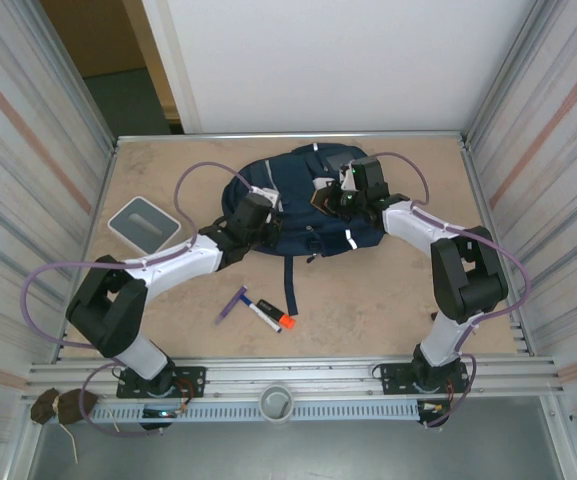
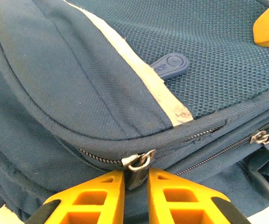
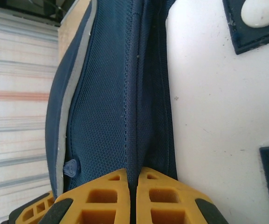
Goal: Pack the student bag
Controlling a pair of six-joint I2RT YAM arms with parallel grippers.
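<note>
The left gripper (image 2: 135,178) pinches a zipper pull (image 2: 139,163) at 9 o'clock on the student bag (image 1: 301,222), the right gripper (image 3: 133,179) clamps its fabric at 2 o'clock, with open table (image 1: 368,300) at 6 o'clock.

Here we are in a robot test cell, lab territory all the way: ribbed panel walls (image 1: 28,150) close in both sides, a white back panel (image 1: 338,60) shuts off the far end, and a bare wood-toned counter (image 1: 388,310) fills the floor. Aluminium rails (image 1: 298,375) run along the near edge, with the left arm (image 1: 158,265) and right arm (image 1: 458,270) bolted on, purple cables (image 1: 206,165) looping off them.
</note>
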